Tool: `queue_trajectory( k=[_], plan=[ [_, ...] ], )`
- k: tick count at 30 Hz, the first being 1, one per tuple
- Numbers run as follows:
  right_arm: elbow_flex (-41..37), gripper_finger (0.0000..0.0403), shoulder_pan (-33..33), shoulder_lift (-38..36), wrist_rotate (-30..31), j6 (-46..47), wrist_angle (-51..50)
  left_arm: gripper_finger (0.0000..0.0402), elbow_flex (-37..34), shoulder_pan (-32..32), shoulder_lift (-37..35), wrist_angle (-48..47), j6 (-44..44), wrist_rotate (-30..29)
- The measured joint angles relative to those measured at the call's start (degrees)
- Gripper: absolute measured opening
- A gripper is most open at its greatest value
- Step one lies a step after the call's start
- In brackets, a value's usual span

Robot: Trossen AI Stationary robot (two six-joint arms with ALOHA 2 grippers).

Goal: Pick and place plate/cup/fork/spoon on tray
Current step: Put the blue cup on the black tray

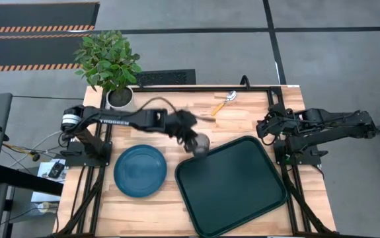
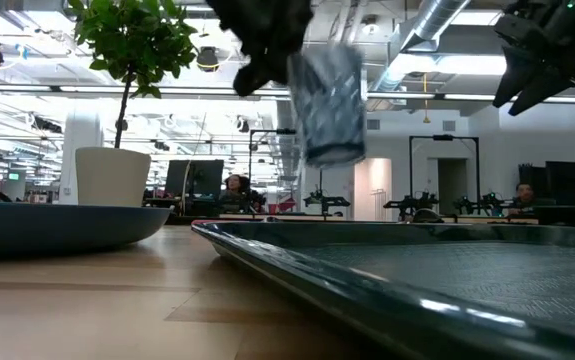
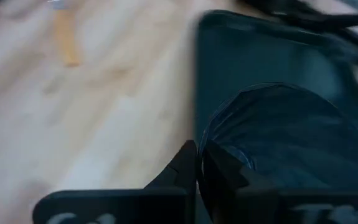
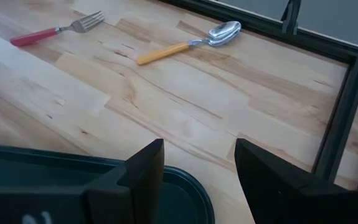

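High view: the left arm reaches across the light wooden table [image 1: 143,205], its left gripper [image 1: 193,141] clenched on the rim of the small dark grey-blue see-through cup [image 1: 202,143], which hangs above the far left corner of the big dark green rectangular plastic tray [image 1: 232,188]. The large round dark teal-blue plate [image 1: 140,170] lies flat on the table just left of the tray, apart from it. The orange-handled spoon with a silver oval bowl [image 1: 223,103] lies near the table's far edge. A leafy green plant in a white pot [image 1: 110,66] stands at the far left corner. The right arm waits at the right side of the table, its right gripper [image 1: 264,125] beyond the tray's far right corner.

Low view: the cup [image 2: 327,100] hangs upright in the air, clear of the tray's raised edge [image 2: 297,262], held from above by the left gripper [image 2: 267,40]. The plate's rim [image 2: 57,228] shows at left, the white pot [image 2: 112,176] behind it. People sit in the room beyond.

Left wrist view: the dark fingers [image 3: 182,171] pinch the cup's wall [image 3: 284,137] over the tray [image 3: 259,56].

Right wrist view: the right gripper [image 4: 197,165] is released, its jaws parted above the tray's corner [image 4: 185,193]. The spoon [image 4: 188,42] and the red-handled, silver-pronged fork [image 4: 57,30] lie on bare wood, well apart from the tray.
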Motion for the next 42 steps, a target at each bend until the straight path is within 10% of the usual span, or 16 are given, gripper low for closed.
queue_trajectory(
  k=[19,28,42],
  plan=[
    [0.0,0.022,0.0,0.0,-1.53,0.04,-0.07,0.0,9.51,-8.67,12.1,8.76,-1.65,-1.36],
    [0.0,0.022,0.0,0.0,-1.81,0.44,-0.2,0.0,19.22,-11.66,18.78,1.54,2.2,-1.7],
    [0.0,0.022,0.0,0.0,-2.89,0.52,-0.88,0.0,14.43,-16.05,14.64,-13.84,-3.48,-13.34]
  ],
)
